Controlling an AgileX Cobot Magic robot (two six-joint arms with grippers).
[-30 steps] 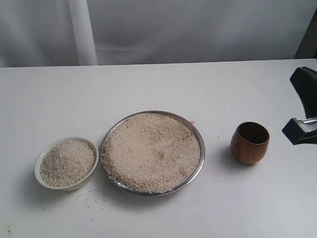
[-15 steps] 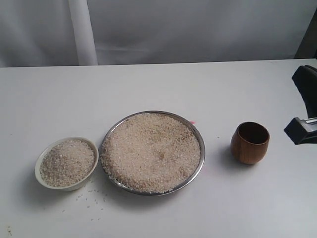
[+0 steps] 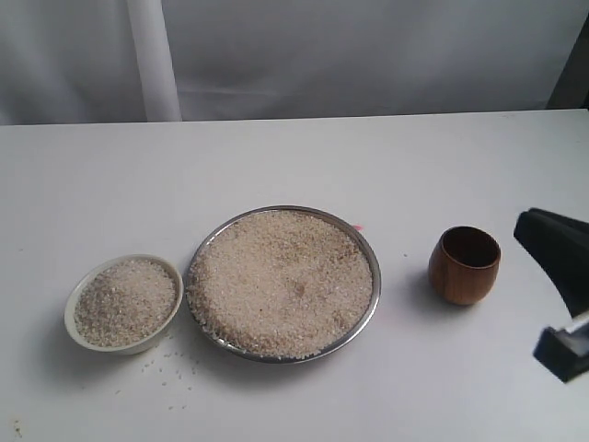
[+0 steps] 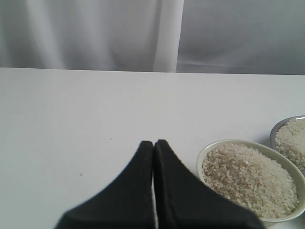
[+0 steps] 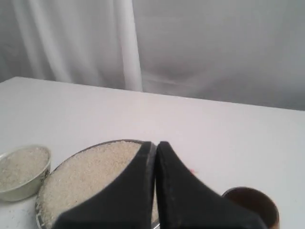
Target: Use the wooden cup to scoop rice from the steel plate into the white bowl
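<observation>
The steel plate [image 3: 372,276] lies mid-table, heaped with rice [image 3: 281,281]. To its left stands the white bowl [image 3: 77,300], also holding rice [image 3: 124,301]; a few stray grains lie in front of it. The wooden cup [image 3: 465,265] stands upright and empty to the right of the plate. My right gripper [image 5: 155,143] is shut on nothing, to the right of the cup and apart from it; its black body [image 3: 557,249] shows at the right edge. My left gripper [image 4: 154,142] is shut and empty, beside the white bowl [image 4: 205,151], and is out of the exterior view.
A white curtain [image 3: 368,55] hangs behind the table's far edge, with a white post [image 3: 152,60] at the back left. A small pink speck [image 3: 357,226] lies by the plate's far right rim.
The right arm has dropped lower in the exterior view, toward the table's front edge, and come slightly left. The cup, plate and bowl have not moved.
</observation>
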